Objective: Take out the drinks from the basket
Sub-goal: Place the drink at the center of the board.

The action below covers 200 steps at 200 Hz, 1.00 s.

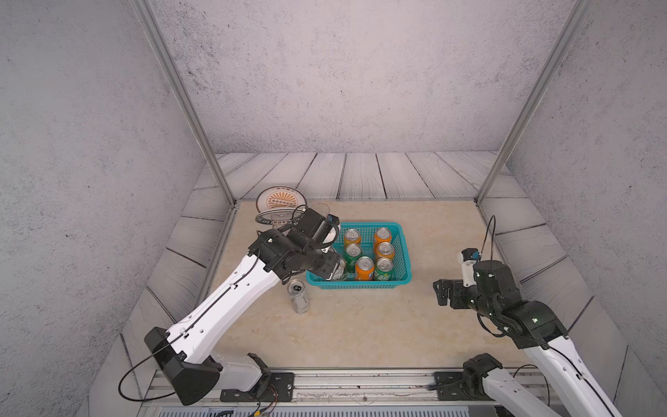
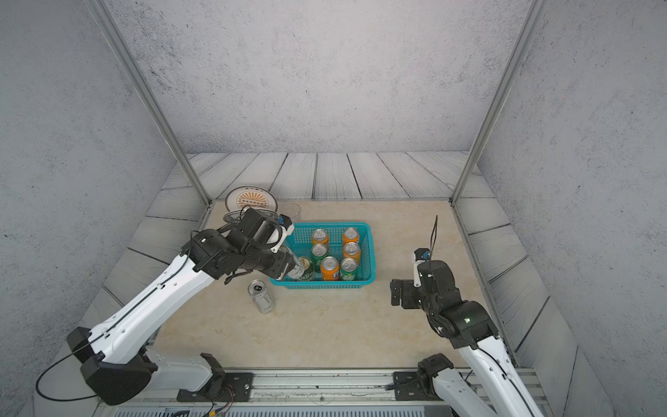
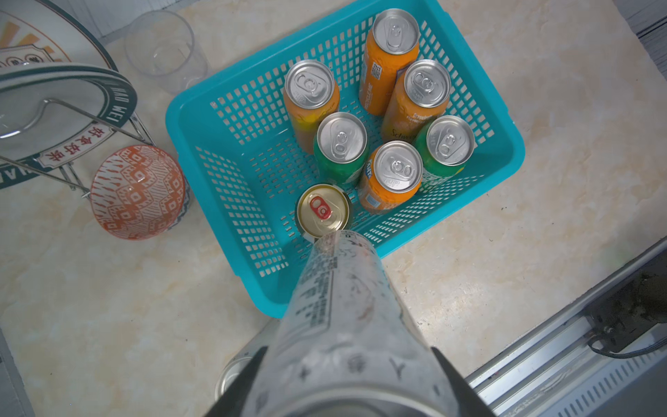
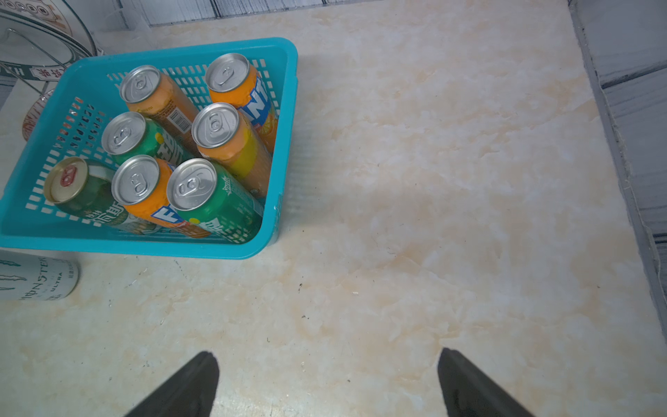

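The teal basket [image 1: 361, 286] [image 2: 325, 284] [image 3: 180, 137] [image 4: 144, 250] stands mid-table. Several orange and green drinks stand inside, with a gold-topped green can [image 3: 323, 209] [image 4: 68, 180] at its near-left corner. My left gripper [image 1: 332, 269] [image 2: 288, 269] [image 3: 348, 348] is shut on a slim silver-white can [image 1: 340, 270] [image 2: 296, 270] [image 3: 343, 299], held tilted above that corner. A second silver-white can [image 1: 299, 296] [image 2: 262, 296] [image 4: 32, 276] stands on the table in front of the basket. My right gripper [image 1: 442, 293] [image 2: 396, 293] [image 4: 328, 355] is open and empty, well above bare table right of the basket.
A wire rack with patterned plates [image 1: 279, 204] [image 3: 65, 108] and a clear cup [image 1: 320, 208] [image 3: 162, 47] stand behind the basket's left end. An orange patterned bowl [image 3: 137, 191] sits beside the rack. A metal rail [image 1: 361, 382] runs along the front edge.
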Each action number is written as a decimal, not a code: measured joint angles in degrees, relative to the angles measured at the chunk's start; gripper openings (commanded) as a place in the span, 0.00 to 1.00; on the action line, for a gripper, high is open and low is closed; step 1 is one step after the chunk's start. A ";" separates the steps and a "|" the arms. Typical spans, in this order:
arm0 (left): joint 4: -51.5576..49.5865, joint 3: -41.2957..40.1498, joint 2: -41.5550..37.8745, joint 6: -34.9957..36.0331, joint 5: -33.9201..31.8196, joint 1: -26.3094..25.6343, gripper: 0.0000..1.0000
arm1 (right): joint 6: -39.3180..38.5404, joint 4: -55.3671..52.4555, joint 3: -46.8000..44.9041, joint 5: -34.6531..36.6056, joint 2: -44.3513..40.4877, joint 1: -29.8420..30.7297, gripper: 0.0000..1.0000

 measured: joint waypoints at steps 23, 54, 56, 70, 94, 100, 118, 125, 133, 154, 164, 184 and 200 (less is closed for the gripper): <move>0.13 -3.34 -1.14 -0.87 -0.63 -0.55 0.51 | 0.02 -0.02 0.00 0.00 -0.24 0.00 0.99; 0.13 -8.00 -2.16 -2.05 -0.85 -0.66 0.51 | 0.04 -0.02 0.00 0.00 -0.28 0.00 0.99; 0.15 -8.28 -2.19 -2.16 -0.85 -0.66 0.51 | 0.04 -0.02 0.00 0.00 -0.28 0.00 0.99; 0.28 -9.81 -2.29 -2.58 -0.79 -0.66 0.51 | 0.04 -0.02 0.00 0.00 -0.26 0.00 0.99; 0.94 -11.21 -2.73 -3.04 -0.70 -0.79 0.51 | 0.04 -0.02 0.02 0.00 -0.22 0.00 0.99; 1.38 -11.54 -2.93 -3.21 -0.57 -0.76 0.51 | 0.04 -0.02 0.00 0.00 -0.22 0.00 0.99; 2.21 -12.15 -3.06 -3.39 -0.66 -0.92 0.51 | 0.04 -0.02 0.00 0.00 -0.22 0.00 0.99; 2.54 -12.24 -3.08 -3.41 -0.66 -0.92 0.51 | 0.04 -0.02 0.02 0.00 -0.22 0.00 1.00; 2.84 -12.28 -3.08 -3.45 -0.63 -0.92 0.51 | 0.04 -0.02 0.00 0.00 -0.20 0.00 0.99; 3.10 -12.31 -3.04 -3.45 -0.57 -0.92 0.51 | 0.04 -0.04 0.02 0.00 -0.04 0.00 0.99; 3.08 -12.31 -3.04 -3.45 -0.52 -0.92 0.51 | 0.04 -0.02 0.02 0.00 0.04 0.00 0.99; 2.80 -12.26 -3.10 -3.43 -0.39 -0.92 0.51 | 0.04 -0.02 0.02 0.00 0.09 0.00 0.99; 2.32 -12.26 -3.34 -3.45 -0.22 -0.92 0.51 | 0.04 -0.02 0.00 0.00 0.17 0.00 0.99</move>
